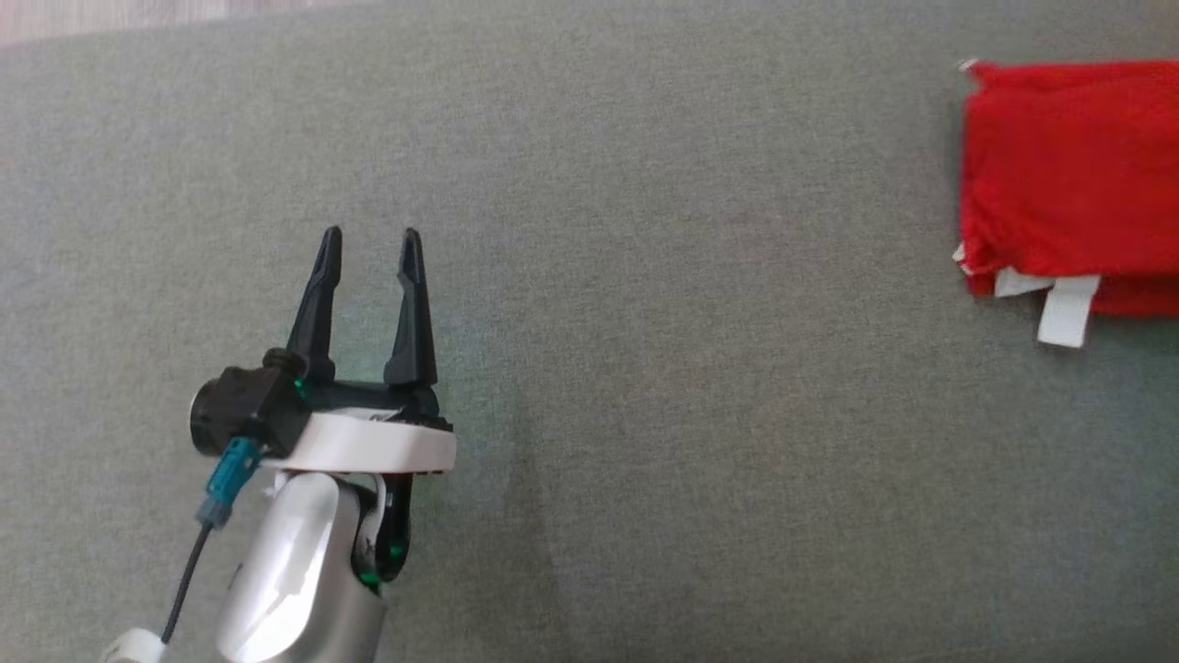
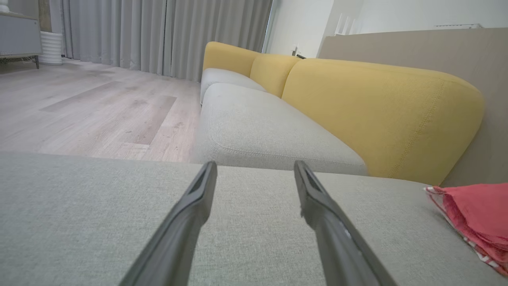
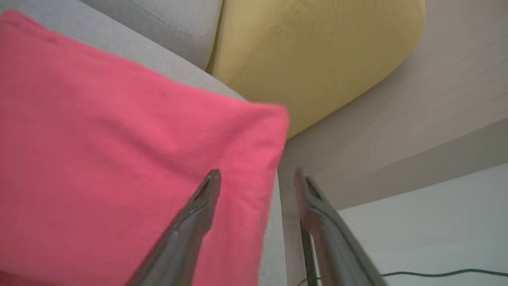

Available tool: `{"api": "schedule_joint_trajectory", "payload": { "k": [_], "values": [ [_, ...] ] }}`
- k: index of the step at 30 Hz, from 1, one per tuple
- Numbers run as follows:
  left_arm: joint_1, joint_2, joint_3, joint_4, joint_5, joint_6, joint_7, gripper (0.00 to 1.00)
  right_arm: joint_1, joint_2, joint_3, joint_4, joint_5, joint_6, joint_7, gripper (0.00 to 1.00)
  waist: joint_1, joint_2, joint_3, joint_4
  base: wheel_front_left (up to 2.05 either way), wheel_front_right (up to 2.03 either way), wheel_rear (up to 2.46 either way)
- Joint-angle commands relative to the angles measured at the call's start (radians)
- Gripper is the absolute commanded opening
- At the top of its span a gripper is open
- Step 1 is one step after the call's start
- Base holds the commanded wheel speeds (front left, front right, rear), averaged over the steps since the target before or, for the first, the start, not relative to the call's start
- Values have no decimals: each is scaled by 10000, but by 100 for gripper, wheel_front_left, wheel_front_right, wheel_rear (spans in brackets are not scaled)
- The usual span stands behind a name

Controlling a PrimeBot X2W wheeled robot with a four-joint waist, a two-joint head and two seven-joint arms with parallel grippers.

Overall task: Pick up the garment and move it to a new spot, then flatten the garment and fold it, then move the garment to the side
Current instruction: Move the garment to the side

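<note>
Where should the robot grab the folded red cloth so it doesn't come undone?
Probably the left edge of the red garment, coming low from the bare middle of the grey cushion. There the layers look stacked evenly, so one pinch could catch them all; the near edge has loose white tabs sticking out.

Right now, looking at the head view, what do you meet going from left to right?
left gripper, fingers apart → bare stretch of grey cushion → folded red garment at the right edge
</note>
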State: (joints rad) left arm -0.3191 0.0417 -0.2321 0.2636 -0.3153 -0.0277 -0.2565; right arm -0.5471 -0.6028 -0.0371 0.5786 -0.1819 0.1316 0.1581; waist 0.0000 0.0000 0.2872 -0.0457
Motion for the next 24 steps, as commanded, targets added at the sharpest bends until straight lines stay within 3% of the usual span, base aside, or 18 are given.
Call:
{"api": "schedule_joint_trajectory", "payload": {
  "k": [1, 10, 24],
  "values": [
    [-261, 85, 343, -254, 115, -46, -53, 100, 41, -216, 0, -355, -74, -9, -129, 100, 0, 0, -90, -29, 0, 0, 0],
    [81, 85, 521, -238, 163, -61, -53, 100, -119, 1001, 85, -1483, -249, -9, -653, 100, 0, 0, -870, -77, 0, 0, 0],
    [989, 85, 937, -556, 213, 2, -53, 100, 742, 4617, 442, -3419, 1714, -9, -2219, 100, 0, 0, -2104, 266, 0, 0, 0]
  ]
}}
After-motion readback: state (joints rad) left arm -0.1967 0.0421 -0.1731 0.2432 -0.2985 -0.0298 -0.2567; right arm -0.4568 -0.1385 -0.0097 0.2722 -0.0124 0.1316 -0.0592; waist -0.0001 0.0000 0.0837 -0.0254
